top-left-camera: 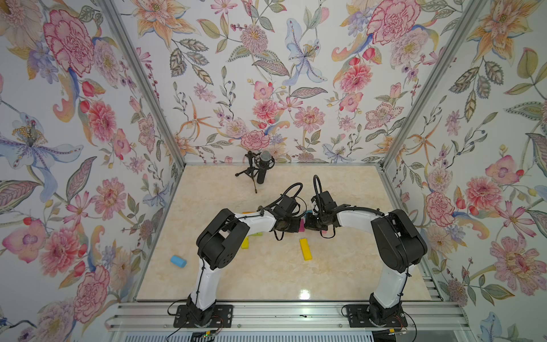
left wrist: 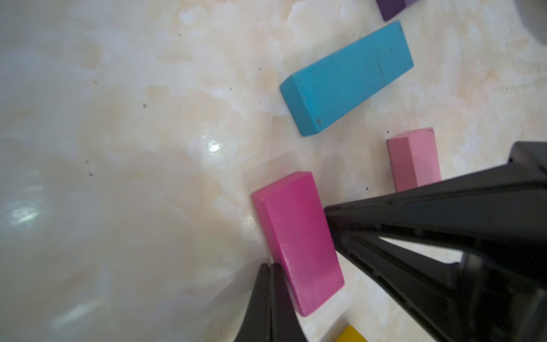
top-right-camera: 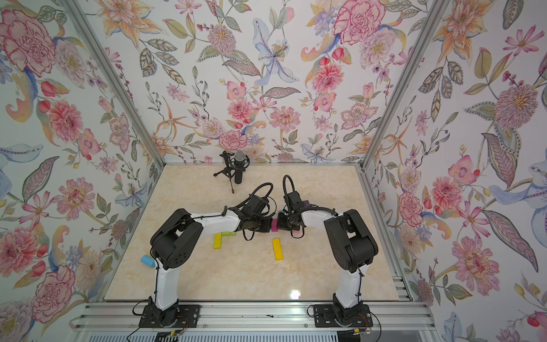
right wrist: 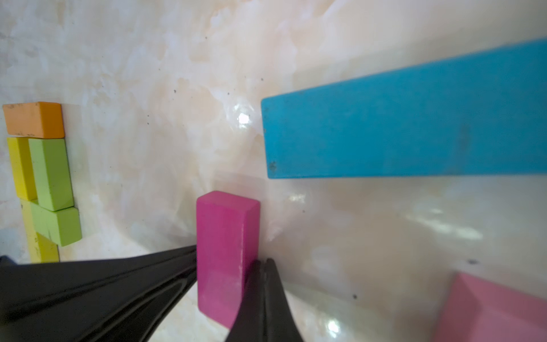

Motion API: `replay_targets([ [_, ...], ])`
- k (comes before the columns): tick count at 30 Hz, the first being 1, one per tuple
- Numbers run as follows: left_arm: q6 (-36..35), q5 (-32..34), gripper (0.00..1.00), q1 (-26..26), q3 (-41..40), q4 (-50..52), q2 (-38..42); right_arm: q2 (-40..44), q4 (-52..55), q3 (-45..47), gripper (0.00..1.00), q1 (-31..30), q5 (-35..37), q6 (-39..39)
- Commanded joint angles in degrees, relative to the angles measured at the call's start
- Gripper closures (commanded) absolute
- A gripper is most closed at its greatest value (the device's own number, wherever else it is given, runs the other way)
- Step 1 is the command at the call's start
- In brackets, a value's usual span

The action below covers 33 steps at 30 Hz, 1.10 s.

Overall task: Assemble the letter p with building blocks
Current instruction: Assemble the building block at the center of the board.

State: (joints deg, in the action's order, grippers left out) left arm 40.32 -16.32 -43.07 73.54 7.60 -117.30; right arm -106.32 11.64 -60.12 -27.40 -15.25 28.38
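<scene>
Centrally on the counter (top-left-camera: pixel 266 275) lies the magenta block (left wrist: pixel 299 242), a short, flat, plain brick; a longer teal block (left wrist: pixel 346 77) sits near. Both the left gripper (left wrist: pixel 268 266) and the right gripper (right wrist: pixel 263 263), clenched and empty, touch the magenta block's opposite sides.

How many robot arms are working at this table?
2. The left arm stands on the front rail's left end, the right arm on its right end; both bend inward toward the magenta block. None seems hidden.
</scene>
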Motion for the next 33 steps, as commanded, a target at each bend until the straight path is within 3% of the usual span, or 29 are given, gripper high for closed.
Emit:
replay_targets([
  [1, -0.05, -2.3, 1.0, -2.35, -0.6, 1.88, 0.56, -0.65, 3.33, 2.87, 1.0, -1.18, -0.76, 0.56],
  [18, -1.82, -3.37, 1.0, -5.21, 13.76, 8.45, -8.76, 2.42, 2.94, 5.78, 1.0, 4.22, -2.56, -1.81],
  [33, -1.14, -3.55, 1.0, -5.2, 16.1, 9.19, -10.37, -1.93, 3.76, -0.14, 1.0, 5.95, -6.28, -3.68],
])
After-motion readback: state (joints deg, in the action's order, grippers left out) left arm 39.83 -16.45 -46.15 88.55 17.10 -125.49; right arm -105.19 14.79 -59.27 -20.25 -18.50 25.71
